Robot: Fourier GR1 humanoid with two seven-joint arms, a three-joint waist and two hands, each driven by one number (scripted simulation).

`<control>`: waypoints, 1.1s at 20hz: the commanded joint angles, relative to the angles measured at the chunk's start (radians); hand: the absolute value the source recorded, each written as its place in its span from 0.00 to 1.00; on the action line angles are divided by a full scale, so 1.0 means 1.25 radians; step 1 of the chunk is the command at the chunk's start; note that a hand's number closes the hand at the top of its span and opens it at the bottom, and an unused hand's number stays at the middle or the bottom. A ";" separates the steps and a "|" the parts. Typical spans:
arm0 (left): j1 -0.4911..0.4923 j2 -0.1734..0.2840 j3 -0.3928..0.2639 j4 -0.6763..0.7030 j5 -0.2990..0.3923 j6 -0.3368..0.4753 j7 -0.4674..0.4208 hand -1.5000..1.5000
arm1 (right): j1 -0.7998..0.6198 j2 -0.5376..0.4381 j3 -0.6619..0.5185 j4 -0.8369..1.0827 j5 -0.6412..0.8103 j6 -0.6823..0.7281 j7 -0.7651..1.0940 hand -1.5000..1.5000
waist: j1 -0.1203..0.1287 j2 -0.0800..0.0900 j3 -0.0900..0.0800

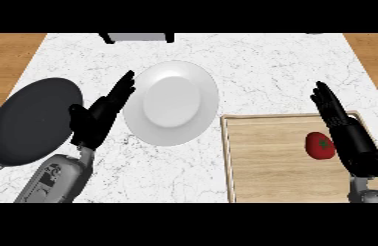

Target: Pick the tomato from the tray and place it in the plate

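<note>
A red tomato (320,145) with a green stem lies on the wooden tray (273,160) at the lower right. My right hand (348,135) is just right of the tomato, fingers straight and pointing away, open, very close to the tomato or touching its side. A white plate (171,102) rests on the marble counter in the middle. My left hand (100,115) is open at the plate's left rim, fingers straight and pointing up toward the right.
A black round pan or plate (37,121) lies at the left, partly behind my left forearm. A dark object with a pale top (138,37) sits at the counter's far edge. Wooden floor shows beyond both sides of the counter.
</note>
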 commanded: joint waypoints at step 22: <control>0.192 -0.004 0.125 0.083 -0.053 0.027 -0.212 0.50 | 0.092 0.177 0.015 -0.125 0.499 -0.611 0.206 0.00 | -0.001 0.013 -0.017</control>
